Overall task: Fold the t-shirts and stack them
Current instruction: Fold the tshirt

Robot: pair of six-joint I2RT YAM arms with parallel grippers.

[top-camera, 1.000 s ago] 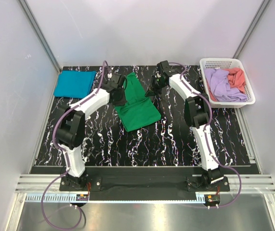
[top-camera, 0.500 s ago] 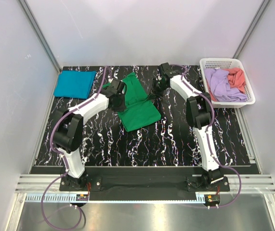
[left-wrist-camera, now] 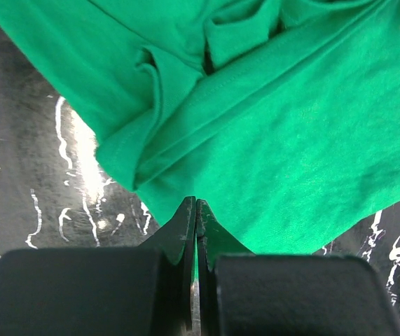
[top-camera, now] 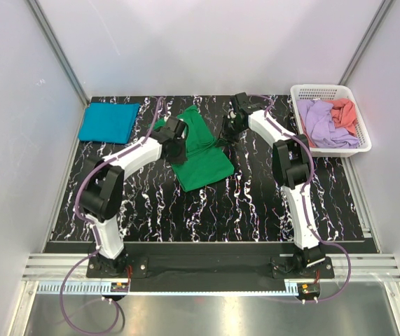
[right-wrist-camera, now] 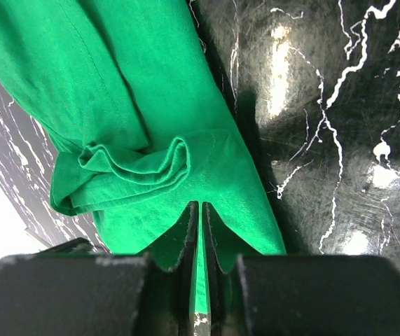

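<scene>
Tabletop (top-camera: 256, 203): a black slab with white veining that fills the middle of the overhead view. Both arms reach to its far half. The left arm (top-camera: 133, 154) slants in from the left and the right arm (top-camera: 273, 133) bends in from the right. Their wrists close on one garment from opposite sides.

Green t-shirt (top-camera: 203, 161): we find it at the far centre of the tabletop, between the two wrists. The near part lies flat and roughly rectangular. The far part is bunched where the arms meet it. The wrist views show rumpled folds and a stitched hem.

White lattice basket (top-camera: 322, 89): at the far right corner, well apart from the green t-shirt. Inside it a crumpled lilac t-shirt (top-camera: 322, 124) takes up most of the room. A coral t-shirt (top-camera: 345, 112) is bunched against it toward the far right side.

Teal t-shirt (top-camera: 108, 121): at the far left corner, folded to a flat rectangle and lying alone on the tabletop. It is apart from the green t-shirt, with the left arm's cable passing between them.

Left pincer (left-wrist-camera: 194, 204): the fingers are pressed together, empty, above the green t-shirt near its edge, and we note a thin sliver of green in the slit between them.

Right pincer (right-wrist-camera: 200, 206): the fingers are drawn almost together, empty, above the green t-shirt just below a rolled fold. A narrow green strip shows between them.
</scene>
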